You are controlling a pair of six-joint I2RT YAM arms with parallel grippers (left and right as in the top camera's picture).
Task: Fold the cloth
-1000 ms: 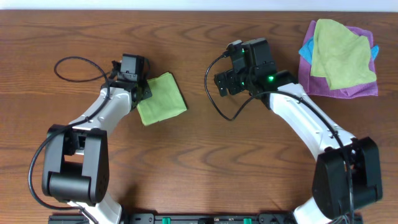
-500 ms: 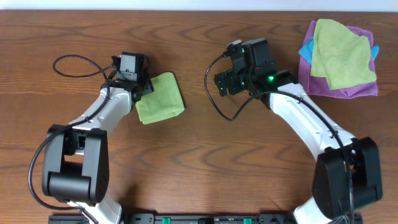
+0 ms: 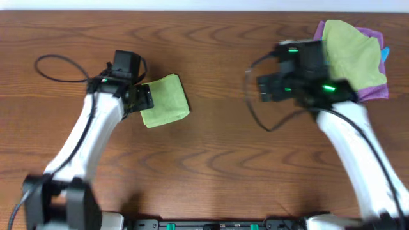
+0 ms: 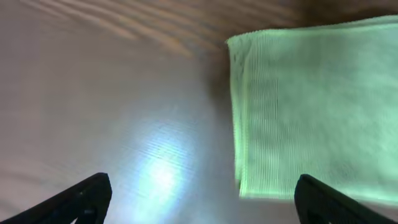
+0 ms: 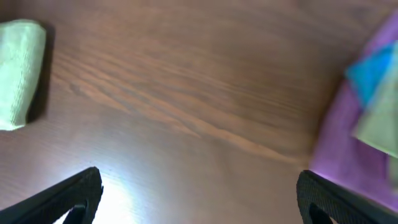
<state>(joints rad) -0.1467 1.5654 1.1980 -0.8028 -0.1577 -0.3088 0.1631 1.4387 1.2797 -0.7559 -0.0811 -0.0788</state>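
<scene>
The cloth (image 3: 165,101) lies folded into a small bright lime-green rectangle on the wooden table, left of centre. In the left wrist view the cloth (image 4: 311,106) fills the upper right, layered edges toward the camera. My left gripper (image 3: 143,97) stands open just left of it, and that gripper (image 4: 202,199) has bare table between its fingers. My right gripper (image 3: 268,88) is open over bare wood, far right of the cloth. In the right wrist view this gripper (image 5: 202,199) holds nothing and the cloth (image 5: 18,68) shows at the far left.
A pile sits at the back right corner: a duller yellow-green cloth (image 3: 348,54) on a purple cloth (image 3: 374,91), with a blue one (image 3: 384,52) peeking out. The purple cloth (image 5: 348,155) edges the right wrist view. A black cable (image 3: 57,67) loops at the left.
My left gripper has opened, let go of the cloth and drawn back to the left. The right arm has swung right, toward the pile of cloths.
</scene>
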